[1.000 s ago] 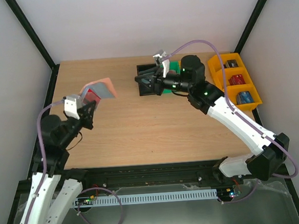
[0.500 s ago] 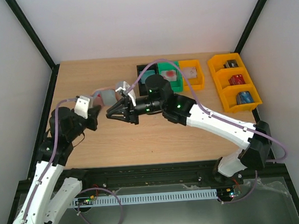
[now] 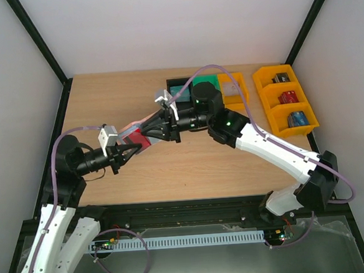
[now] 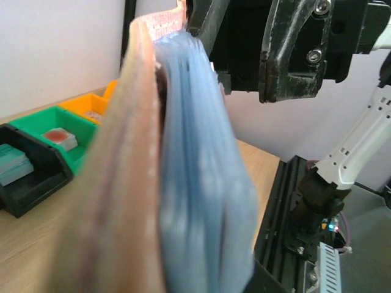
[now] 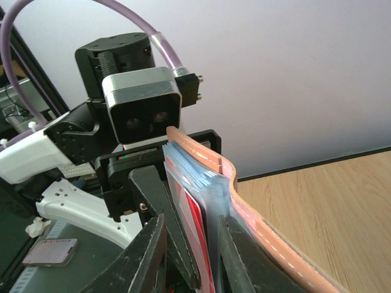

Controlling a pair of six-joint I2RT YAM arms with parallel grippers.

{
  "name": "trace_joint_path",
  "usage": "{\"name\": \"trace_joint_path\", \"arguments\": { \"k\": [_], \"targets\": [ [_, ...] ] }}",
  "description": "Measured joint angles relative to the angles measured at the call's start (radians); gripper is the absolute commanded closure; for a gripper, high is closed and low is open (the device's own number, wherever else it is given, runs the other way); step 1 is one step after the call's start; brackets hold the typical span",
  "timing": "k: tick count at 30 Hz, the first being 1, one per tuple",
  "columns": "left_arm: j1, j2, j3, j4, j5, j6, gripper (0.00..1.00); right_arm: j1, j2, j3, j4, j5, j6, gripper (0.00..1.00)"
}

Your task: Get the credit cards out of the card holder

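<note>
The card holder [image 3: 138, 130], pinkish-tan outside with blue-grey sleeves [image 4: 201, 183], hangs above the table's left-middle. My left gripper [image 3: 128, 151] is shut on its lower edge; in the left wrist view the holder hides its fingers. A bright red credit card [image 5: 198, 244] stands in the sleeves and also shows from above as the red card [image 3: 142, 142]. My right gripper [image 5: 190, 232] reaches in from the right. Its jaws stand apart on either side of the red card and some sleeves. The right finger touches the sleeves. The left finger stays off the card.
A black bin [image 4: 30, 180] holding pale teal cards, a green bin [image 4: 73, 125] with a whitish card and a small orange bin [image 3: 233, 86] stand at the back. An orange tray [image 3: 265, 96] with chunky blocks sits at the far right.
The right gripper has swung from the bins over to the holder and now straddles the red card. The left gripper has brought the holder nearer and toward the middle.
</note>
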Motion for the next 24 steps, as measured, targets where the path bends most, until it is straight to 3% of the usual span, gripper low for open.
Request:
{"name": "trace_joint_path", "arguments": {
  "k": [9, 21, 24],
  "targets": [
    [0.000, -0.003, -0.013, 0.052, 0.048, -0.039, 0.98, 0.007, -0.018, -0.003, -0.067, -0.016, -0.072, 0.85],
    [0.009, -0.015, -0.054, 0.089, 0.049, -0.081, 0.98, 0.049, 0.020, 0.032, -0.147, -0.001, -0.182, 0.73],
    [0.010, -0.025, -0.060, 0.095, 0.049, -0.089, 0.98, 0.048, 0.021, 0.033, -0.149, -0.040, -0.214, 0.76]
  ]
}}
